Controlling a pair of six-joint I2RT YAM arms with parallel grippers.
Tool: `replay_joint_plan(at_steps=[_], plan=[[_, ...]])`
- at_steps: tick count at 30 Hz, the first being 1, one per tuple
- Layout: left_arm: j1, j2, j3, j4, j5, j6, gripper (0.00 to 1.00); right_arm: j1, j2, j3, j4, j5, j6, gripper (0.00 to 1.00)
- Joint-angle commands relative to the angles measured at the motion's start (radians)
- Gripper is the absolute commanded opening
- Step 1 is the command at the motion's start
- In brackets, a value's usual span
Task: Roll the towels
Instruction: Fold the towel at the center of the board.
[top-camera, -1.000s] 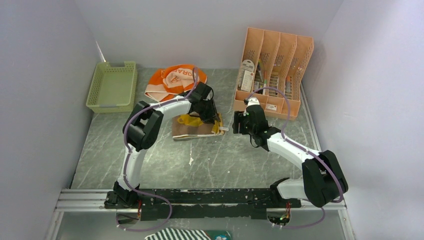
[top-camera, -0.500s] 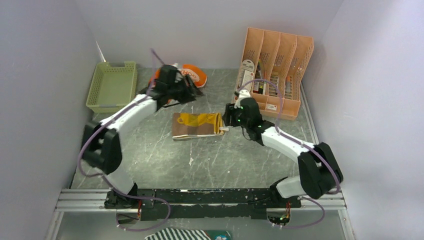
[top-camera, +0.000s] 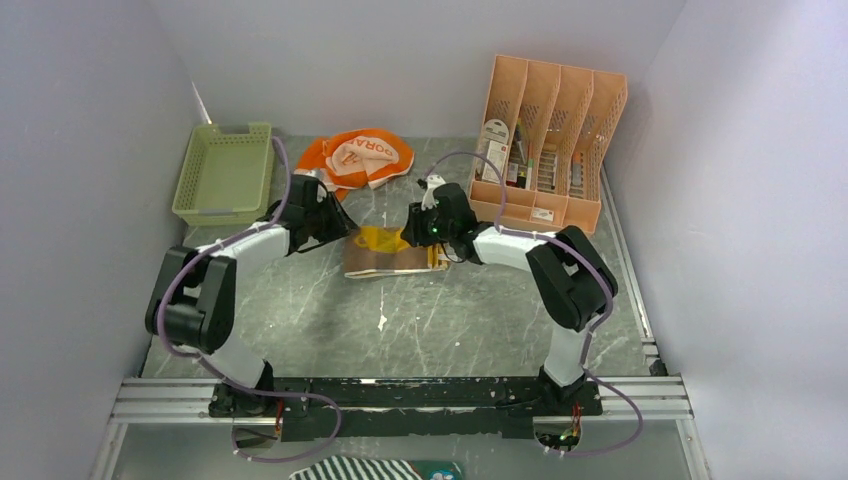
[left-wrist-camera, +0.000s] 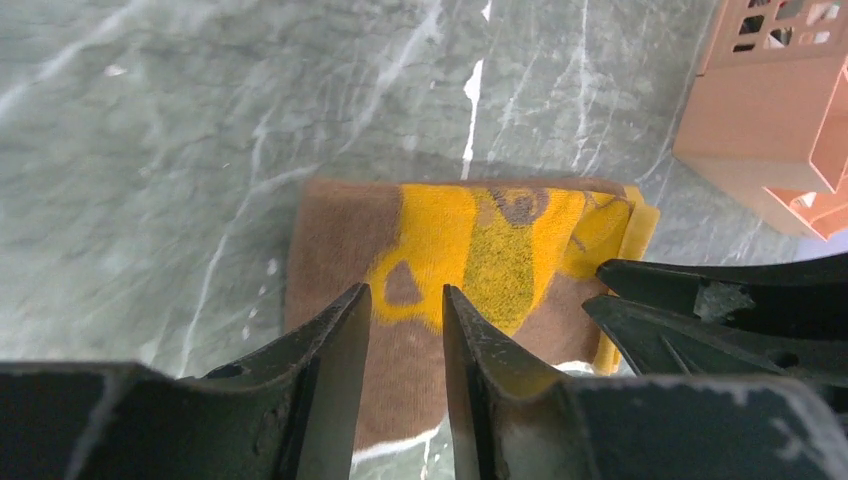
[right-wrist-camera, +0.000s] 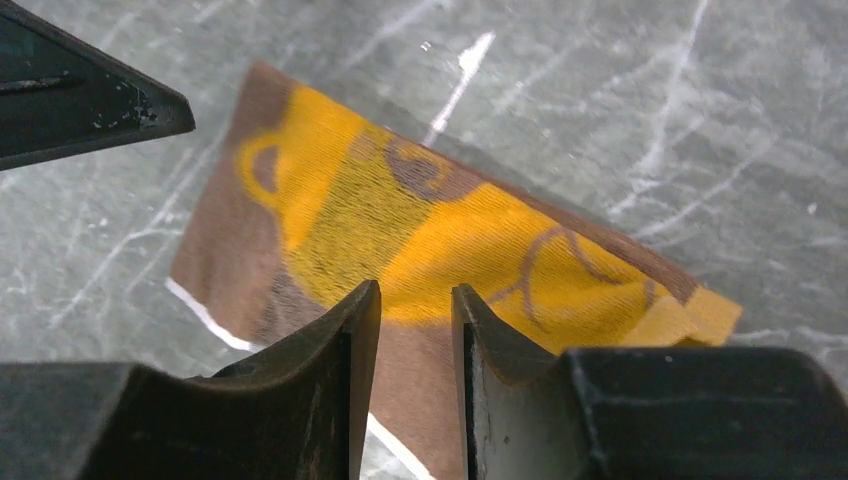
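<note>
The grey marbled surface (top-camera: 400, 320) carries everything, and the small folded towel (top-camera: 390, 252) near its middle serves as the marker for the rest. The left arm (top-camera: 250, 245) reaches in to the towel's left far corner. The right arm (top-camera: 520, 245) bends in from the other side to its right far corner.

Beyond the folded towel and to its right stands a peach file organiser (top-camera: 545, 140) with its slots full of small items. A corner of it shows in the left wrist view (left-wrist-camera: 770, 110). Beyond the towel and well to its left sits a pale green basket (top-camera: 225, 172). Straight beyond it, and apart from it, the orange towel (top-camera: 355, 160) lies in a loose crumpled heap with part of its lettering facing up.

The folded towel is a flat brown rectangle with a yellow cartoon pattern (left-wrist-camera: 450, 250) and a thin white edge on one long side (right-wrist-camera: 420, 230).

The left jaws stand narrow, with a slim gap and nothing between them, over the towel's left part. The right jaws are likewise narrow and empty, over the yellow pattern. Neither pair of tips touches the cloth.
</note>
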Motion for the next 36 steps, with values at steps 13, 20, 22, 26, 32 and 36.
replay_joint_plan(at_steps=[13,20,22,26,32,36], plan=[[0.018,0.219,-0.027,0.209,-0.02,0.1,0.45,-0.255,0.036,-0.011,-0.082,0.018,-0.061,0.35],[0.018,0.007,-0.094,0.215,-0.011,0.117,0.56,-0.158,-0.09,0.007,-0.087,0.115,-0.121,0.46],[0.021,-0.057,-0.121,0.205,-0.016,0.129,0.59,-0.128,-0.132,-0.019,-0.077,0.136,-0.123,0.5],[0.031,-0.169,-0.216,0.199,-0.052,0.145,0.7,-0.062,-0.183,-0.102,-0.057,0.153,-0.115,0.57],[0.041,-0.126,-0.32,0.285,0.011,0.143,0.73,-0.052,-0.198,-0.248,0.046,0.077,-0.044,0.6],[0.041,-0.005,-0.326,0.393,0.127,0.148,0.67,-0.049,-0.212,-0.298,0.055,0.055,-0.035,0.61]])
